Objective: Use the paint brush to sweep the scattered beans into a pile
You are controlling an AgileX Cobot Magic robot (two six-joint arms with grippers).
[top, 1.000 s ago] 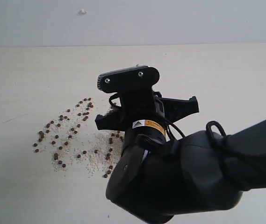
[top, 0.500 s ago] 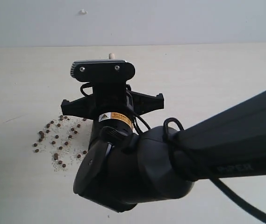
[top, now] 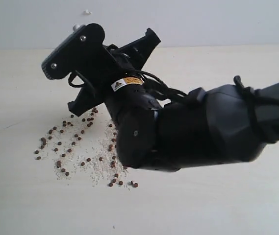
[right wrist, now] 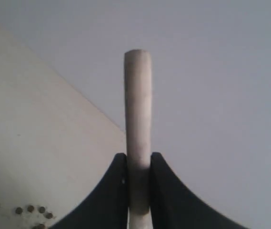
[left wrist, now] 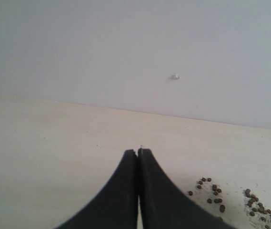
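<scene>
My right gripper [right wrist: 138, 160] is shut on the pale wooden handle of the paint brush [right wrist: 137, 109]. In the exterior view only the handle's end [top: 76, 27] shows above the black wrist. The ferrule and bristles are hidden behind the arm. The beans [top: 61, 147] lie scattered over a patch of white grains [top: 97, 164] on the table, left of and under the right arm, and no tight pile shows. A few beans [right wrist: 18, 210] also appear in the right wrist view. My left gripper [left wrist: 137, 152] is shut and empty, with beans [left wrist: 211, 188] off to its side.
The pale table [top: 237, 68] runs back to a grey wall. A small white speck [top: 87, 12] sits on that wall. The bulky right arm [top: 203, 127] reaches across the middle and covers part of the bean patch.
The right wrist has rolled and tilted up toward the far left, carrying the brush handle with it. Beans on the right of the patch show again, a few lying nearer the front.
</scene>
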